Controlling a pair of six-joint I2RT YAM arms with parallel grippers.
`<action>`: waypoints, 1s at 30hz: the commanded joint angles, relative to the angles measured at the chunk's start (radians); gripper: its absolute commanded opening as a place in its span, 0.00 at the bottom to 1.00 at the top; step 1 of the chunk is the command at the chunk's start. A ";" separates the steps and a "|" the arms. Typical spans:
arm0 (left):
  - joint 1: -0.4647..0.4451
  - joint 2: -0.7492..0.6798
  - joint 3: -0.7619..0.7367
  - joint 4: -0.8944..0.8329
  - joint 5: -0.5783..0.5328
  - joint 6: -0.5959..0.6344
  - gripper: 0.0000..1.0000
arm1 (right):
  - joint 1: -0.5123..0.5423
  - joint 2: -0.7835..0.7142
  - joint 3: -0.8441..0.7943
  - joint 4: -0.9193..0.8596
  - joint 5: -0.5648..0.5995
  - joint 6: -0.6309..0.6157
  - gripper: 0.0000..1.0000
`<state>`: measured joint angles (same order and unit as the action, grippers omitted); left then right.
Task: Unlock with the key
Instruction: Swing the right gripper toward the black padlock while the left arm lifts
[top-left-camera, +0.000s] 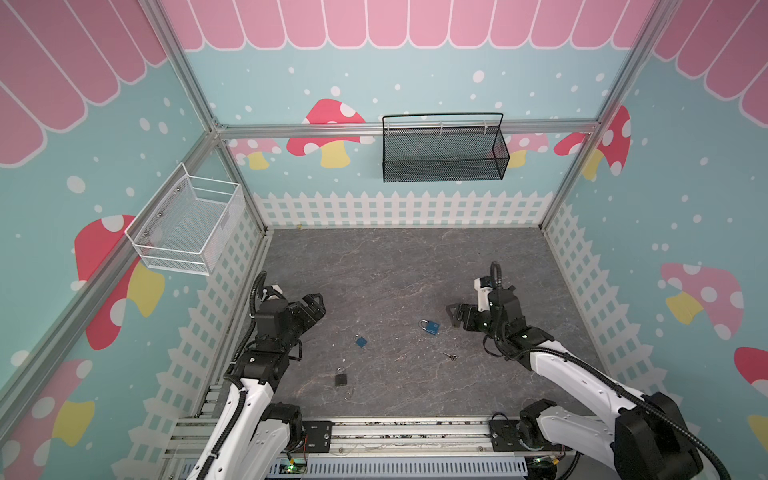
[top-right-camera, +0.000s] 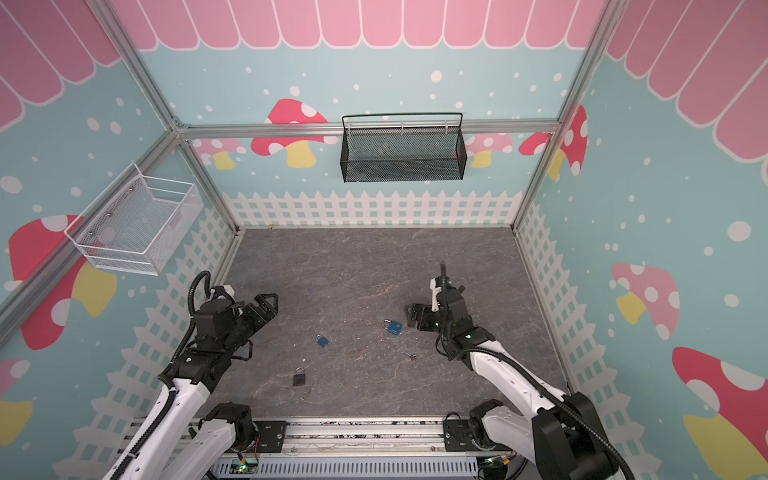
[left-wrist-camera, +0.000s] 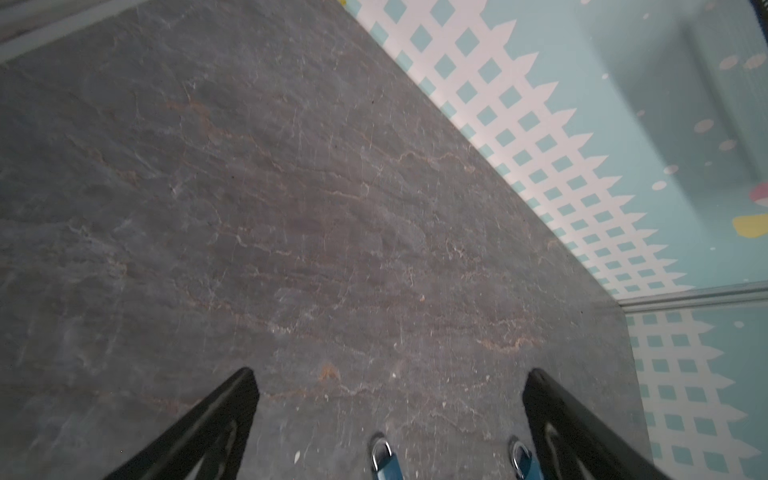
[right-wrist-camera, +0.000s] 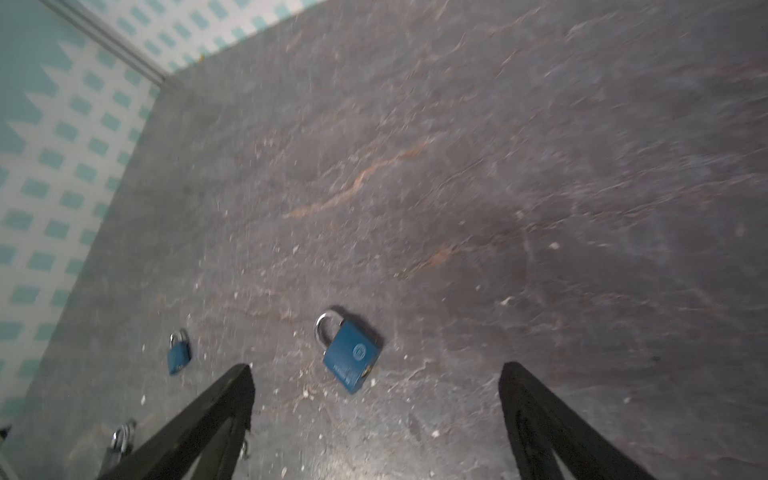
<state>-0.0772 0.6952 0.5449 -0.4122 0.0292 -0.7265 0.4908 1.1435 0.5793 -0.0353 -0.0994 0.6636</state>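
Work looks just begun. Left end effector (top-left-camera: 319, 305) and right end effector (top-left-camera: 454, 316) are spread wide, holding nothing. The key (top-left-camera: 449, 355) lies on the table (top-left-camera: 395, 270) toward its front edge, near the big blue padlock (top-left-camera: 431, 327). Next, pinch that thin, flat key carefully.

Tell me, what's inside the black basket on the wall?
Nothing shows inside the black basket in both top views, only its own mesh. The dark front mesh partly hides its bottom.
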 joint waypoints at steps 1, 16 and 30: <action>-0.038 -0.050 0.025 -0.163 0.021 -0.064 1.00 | 0.142 0.062 0.078 -0.114 0.027 0.035 0.94; -0.105 -0.064 0.113 -0.432 -0.073 -0.149 1.00 | 0.616 0.422 0.367 -0.161 0.167 -0.004 0.93; -0.053 -0.071 0.142 -0.529 -0.089 -0.160 1.00 | 0.800 0.671 0.586 -0.208 0.262 -0.119 0.97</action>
<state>-0.1558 0.6346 0.6609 -0.8906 -0.0422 -0.8604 1.2697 1.7790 1.1179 -0.2008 0.1154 0.5797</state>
